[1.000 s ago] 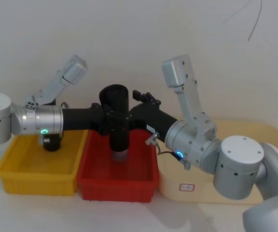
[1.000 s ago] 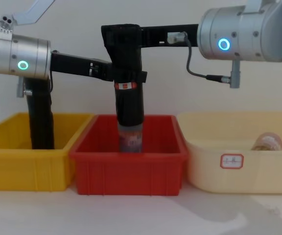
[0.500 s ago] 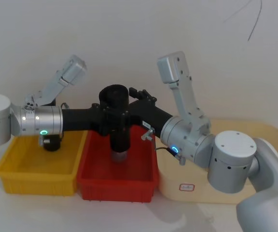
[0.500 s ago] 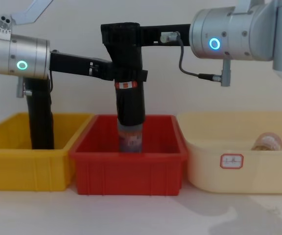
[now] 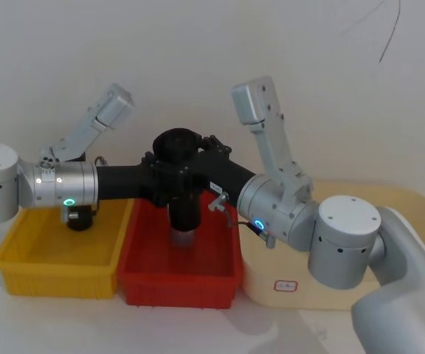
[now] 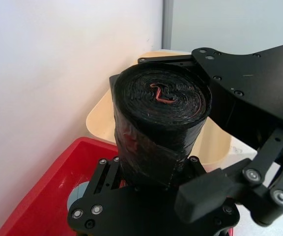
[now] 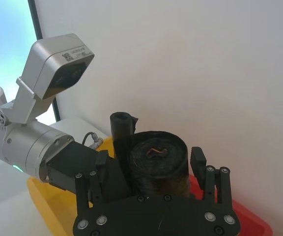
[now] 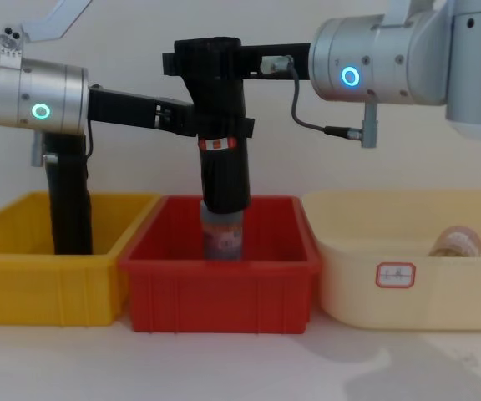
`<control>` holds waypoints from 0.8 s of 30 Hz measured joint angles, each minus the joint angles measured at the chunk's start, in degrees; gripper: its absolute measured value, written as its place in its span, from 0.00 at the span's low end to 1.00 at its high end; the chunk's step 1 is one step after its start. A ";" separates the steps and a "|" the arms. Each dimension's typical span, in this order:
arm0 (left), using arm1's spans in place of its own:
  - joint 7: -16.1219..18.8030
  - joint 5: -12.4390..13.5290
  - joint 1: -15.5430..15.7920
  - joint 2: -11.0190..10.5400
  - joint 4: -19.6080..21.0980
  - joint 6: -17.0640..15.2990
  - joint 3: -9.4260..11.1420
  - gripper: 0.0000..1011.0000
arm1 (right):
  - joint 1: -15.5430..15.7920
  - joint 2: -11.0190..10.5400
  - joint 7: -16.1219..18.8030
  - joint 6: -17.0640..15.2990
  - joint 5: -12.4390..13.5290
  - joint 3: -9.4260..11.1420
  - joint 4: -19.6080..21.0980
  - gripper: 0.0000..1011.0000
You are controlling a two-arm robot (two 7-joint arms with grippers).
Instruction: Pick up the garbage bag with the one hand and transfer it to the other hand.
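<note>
- Left gripper (image 8: pixel 232 128), with the green ring (image 8: pixel 38 111) on its wrist, reached in level from the left. It was clamped on the garbage bag (image 8: pixel 226 180) about mid-length. The left wrist view had the roll pinched between both fingers.
- Garbage bag hung upright in the air over the red bin (image 8: pixel 220 292). In the chest view its lower end sat about level with the bin's rim. The red-and-white label band (image 8: pixel 217 144) was just below the left grip.
- Right gripper (image 8: pixel 184 63), with the blue ring (image 8: pixel 350 77), came in level from the right at the roll's top end, above the left gripper.
- Right jaws were spread, one finger on either side of the roll. The right wrist view showed a thin gap between one pad (image 7: pixel 196 158) and the roll, so it was not clamped.
- The two grippers crossed at the roll, right one high and left one lower, close together. Whether they touched each other couldn't be told.
- A small pale cylinder (image 8: pixel 222 238) stood in the red bin directly under the roll. Contact between the two couldn't be told.
- Yellow bin (image 8: pixel 23 292) sat just beside the red bin on its left. A second black roll (image 8: pixel 69 209) stood upright in it, below the left wrist.
- Cream tub (image 8: pixel 349 276) sat just beside the red bin on its right, with a white label (image 8: pixel 395 273) on its front wall and a round brownish item (image 8: pixel 456 242) inside.
</note>
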State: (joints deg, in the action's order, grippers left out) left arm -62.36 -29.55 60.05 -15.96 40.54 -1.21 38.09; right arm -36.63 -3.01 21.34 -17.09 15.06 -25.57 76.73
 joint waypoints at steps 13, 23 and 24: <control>0.32 0.03 0.27 0.26 -0.07 -0.07 0.14 0.41 | -1.06 0.26 -0.11 1.73 0.06 -0.91 -1.52 0.99; -0.01 0.10 0.55 0.53 -0.38 -0.21 0.31 0.41 | -1.57 0.32 -0.43 2.86 -0.05 -1.41 -2.17 0.99; -0.07 0.11 0.58 0.55 -0.41 -0.24 0.32 0.41 | -1.61 0.32 -0.44 2.93 -0.07 -1.43 -2.21 0.99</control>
State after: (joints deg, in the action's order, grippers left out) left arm -62.43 -29.44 60.63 -15.40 40.13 -1.44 38.40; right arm -38.23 -2.69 20.90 -14.16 15.00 -27.00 74.52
